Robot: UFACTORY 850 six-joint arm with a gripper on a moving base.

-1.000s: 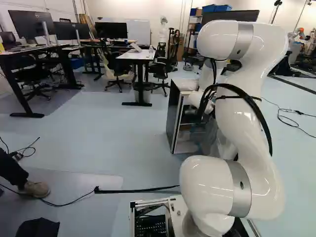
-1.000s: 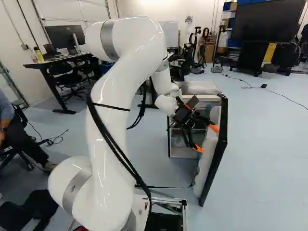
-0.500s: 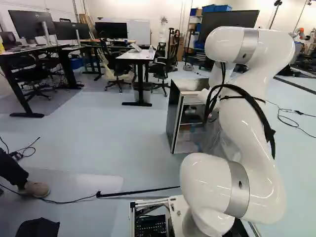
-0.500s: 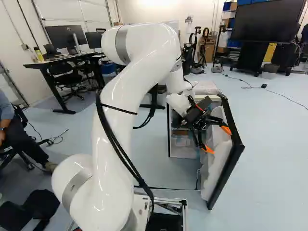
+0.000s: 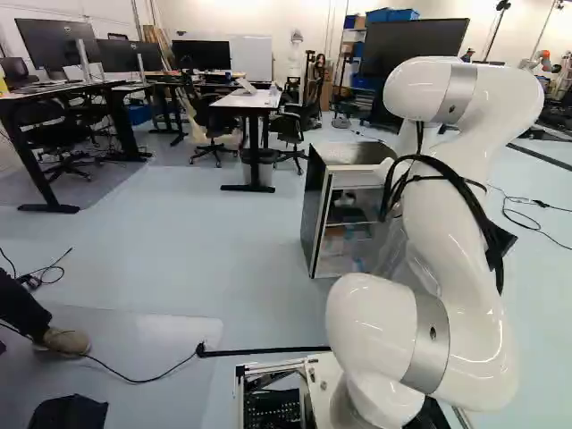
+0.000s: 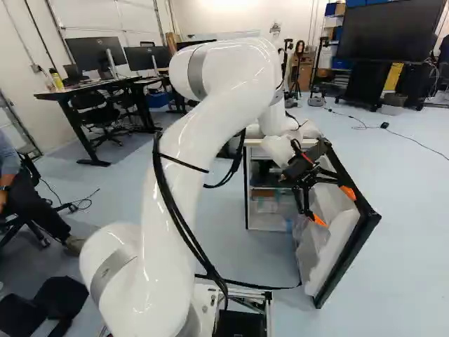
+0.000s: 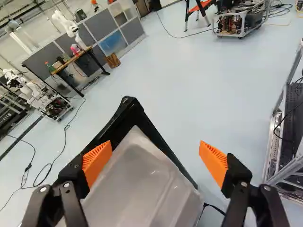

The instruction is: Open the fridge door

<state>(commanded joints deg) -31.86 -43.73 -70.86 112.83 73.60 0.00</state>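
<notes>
I've got my tool (image 6: 334, 206) open, fingers spread wide, at the inner side of the fridge door (image 6: 324, 246), which stands open right of the fridge (image 6: 267, 222) in the right base view.

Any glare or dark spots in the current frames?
Left base view: bright glints on the arm's white shell, fridge interior in dim shade; right base view: similar glints on that shell; wrist view: small glint on the door's white liner.
</notes>
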